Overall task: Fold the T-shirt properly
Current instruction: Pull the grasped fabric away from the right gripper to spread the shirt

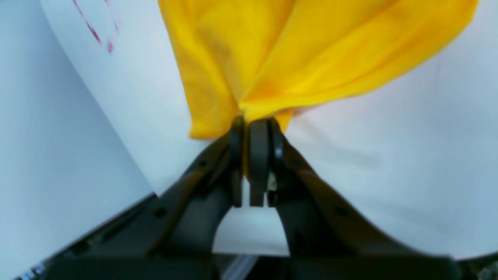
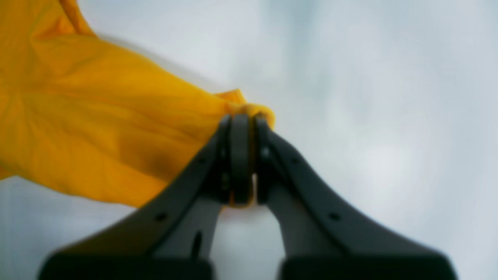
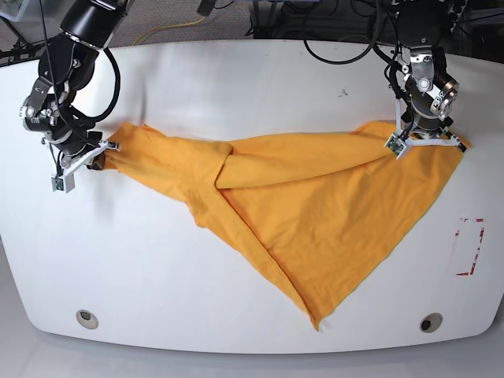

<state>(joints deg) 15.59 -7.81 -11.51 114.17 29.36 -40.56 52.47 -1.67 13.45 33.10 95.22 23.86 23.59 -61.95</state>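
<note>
White tabletop (image 3: 236, 71) fills the base view, a broad rounded slab with cables trailing off its upper edge, and we can see a round fitting (image 3: 87, 319) at lower left and a second round fitting (image 3: 430, 322) at lower right. Spread across the middle lies the large orange-yellow cloth T-shirt (image 3: 315, 205), soft and creased, stretched wide between the two arms and tapering to a point toward the bottom centre of the frame. A fold ridge runs diagonally down from its centre.

Over at upper right we have the left gripper (image 3: 425, 138), its dark fingers (image 1: 258, 163) pressed together and pinching a bunched corner of the shirt; in its wrist view the yellow cloth fans out upward from the fingertips. Just beside it the cloth reaches its right-hand tip.

At the left edge we find the right gripper (image 3: 98, 153), likewise clamped on the fabric's far left end, and its wrist view, though blurred, shows a small roll of yellow cloth caught at the fingertips while the rest billows off to the upper left.

Down at the right edge of the table sits a red dashed rectangle marking (image 3: 470, 246), clear of the shirt.
</note>
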